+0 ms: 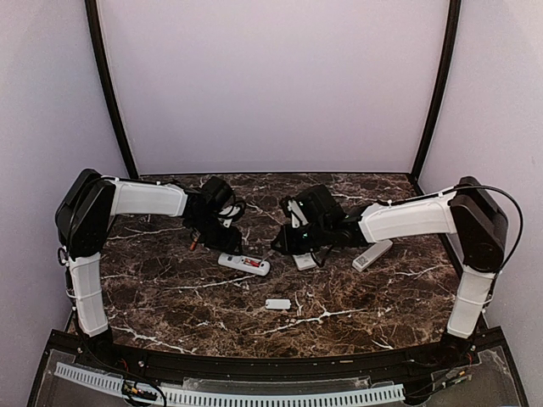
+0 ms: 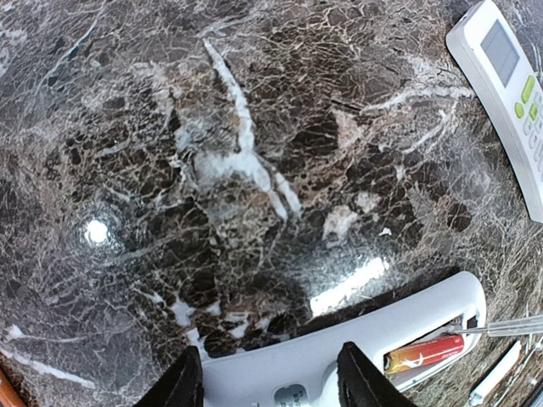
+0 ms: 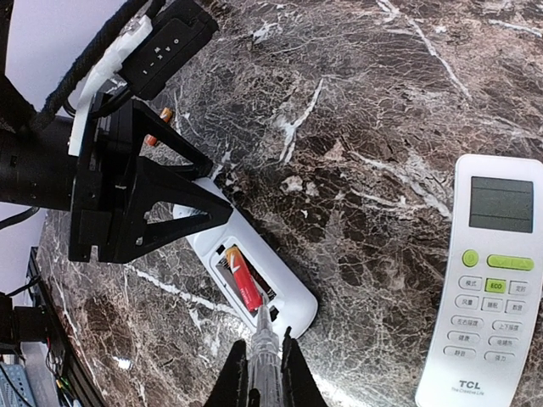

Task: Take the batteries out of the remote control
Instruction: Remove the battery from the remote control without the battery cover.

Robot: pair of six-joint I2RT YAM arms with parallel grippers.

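White cover [image 1: 277,303] lying flat, dark marble table [image 1: 170,297].

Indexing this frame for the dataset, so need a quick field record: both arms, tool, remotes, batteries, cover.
left fingers: astride one end of the open remote; grip unclear
right fingers: shut on clear-handled screwdriver, tip at seated battery
open remote: back up, bay uncovered
seated battery: red-orange, one, in bay
loose battery: orange, on table by left fingers
TCL remote: face up, apart from open remote
cover: white, alone on table nearer arm bases
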